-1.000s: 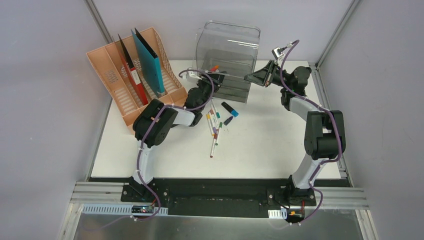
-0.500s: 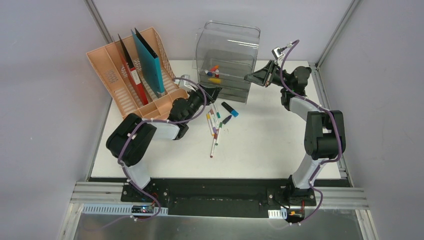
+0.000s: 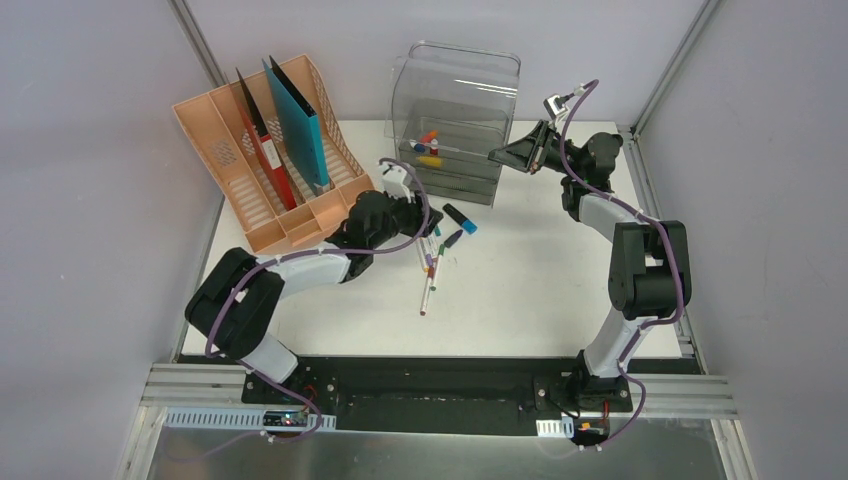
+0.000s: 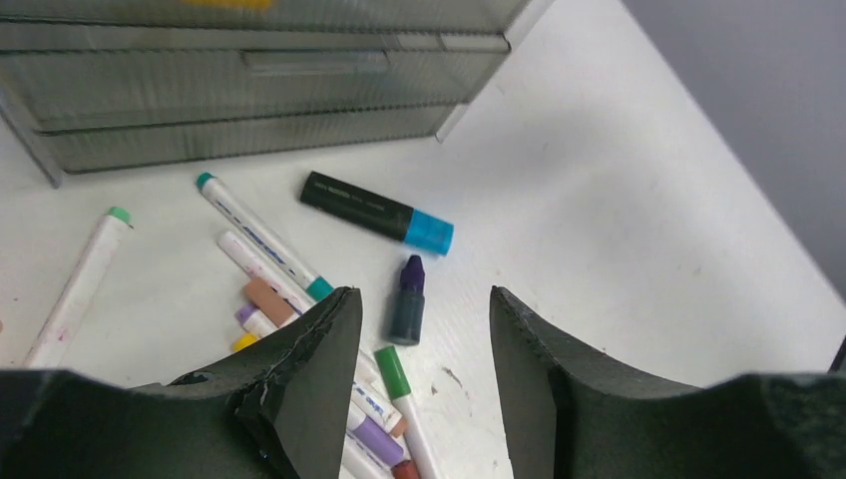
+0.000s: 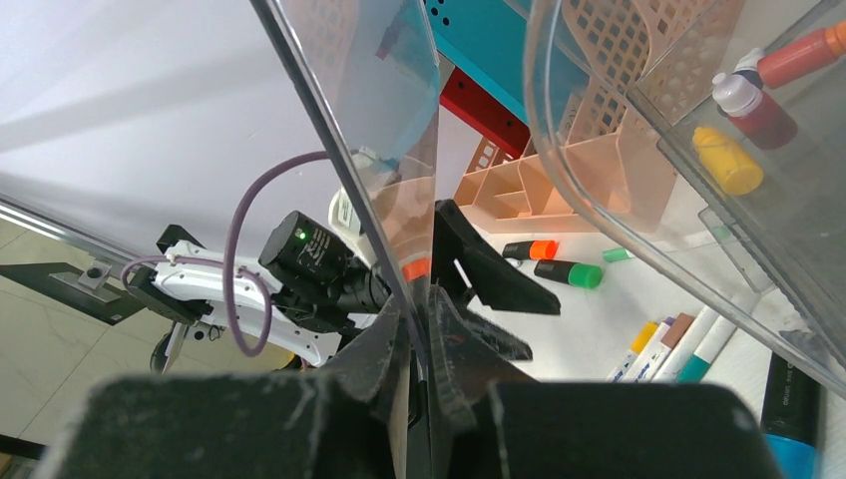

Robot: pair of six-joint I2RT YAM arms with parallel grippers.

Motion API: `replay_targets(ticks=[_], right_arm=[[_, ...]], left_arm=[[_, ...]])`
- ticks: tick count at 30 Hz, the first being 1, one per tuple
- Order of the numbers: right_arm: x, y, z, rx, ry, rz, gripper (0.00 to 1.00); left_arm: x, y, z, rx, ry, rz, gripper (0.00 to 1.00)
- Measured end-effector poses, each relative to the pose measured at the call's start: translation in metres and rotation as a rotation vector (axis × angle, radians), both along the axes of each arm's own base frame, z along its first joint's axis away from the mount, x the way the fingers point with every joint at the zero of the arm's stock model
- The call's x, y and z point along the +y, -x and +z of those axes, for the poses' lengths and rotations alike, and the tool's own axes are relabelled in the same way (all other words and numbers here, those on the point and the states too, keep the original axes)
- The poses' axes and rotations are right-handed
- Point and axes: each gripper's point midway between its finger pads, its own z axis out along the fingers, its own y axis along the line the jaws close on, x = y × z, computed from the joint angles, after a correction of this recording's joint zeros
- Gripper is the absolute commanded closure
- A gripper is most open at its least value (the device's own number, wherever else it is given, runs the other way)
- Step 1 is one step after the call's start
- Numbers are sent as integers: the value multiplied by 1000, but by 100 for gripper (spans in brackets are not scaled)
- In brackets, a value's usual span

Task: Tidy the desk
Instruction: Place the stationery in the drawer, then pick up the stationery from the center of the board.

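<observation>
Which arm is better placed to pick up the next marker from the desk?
Left. The left gripper hangs open and empty just above the loose markers, while the right gripper is shut on the clear box's panel.

The desk (image 4: 638, 200) is smooth matt white (faintly scuffed). The box (image 3: 455, 95) on it is clear glossy plastic, ribbed at its drawers; left of the box, the rack (image 3: 225, 150) is peach perforated plastic, matt

Plain grey walls (image 3: 90, 150) enclosed left, right and far sides; aluminium posts (image 3: 198, 40) rose at both far corners. Even light.
</observation>
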Motion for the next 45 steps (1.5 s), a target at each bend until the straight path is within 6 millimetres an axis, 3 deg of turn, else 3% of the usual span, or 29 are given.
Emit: replay_targets(ticks=[9,14,25,34,45], right_arm=[[0,0,0,0,0,0,94],[0,0,0,0,0,0,94],[0,0,0,0,0,0,95],[0,0,0,0,0,0,95],[0,0,0,0,0,0,95]], left_arm=[[-35,28,-33,-18,-293,-143,48],[-37,21,-59,-11,-429,-182,48],[-62,11,-84,2,-594,-285,50],[-63,13,-114,70,-695,-322,58],[-58,5,-127,99,-771,-306,65]])
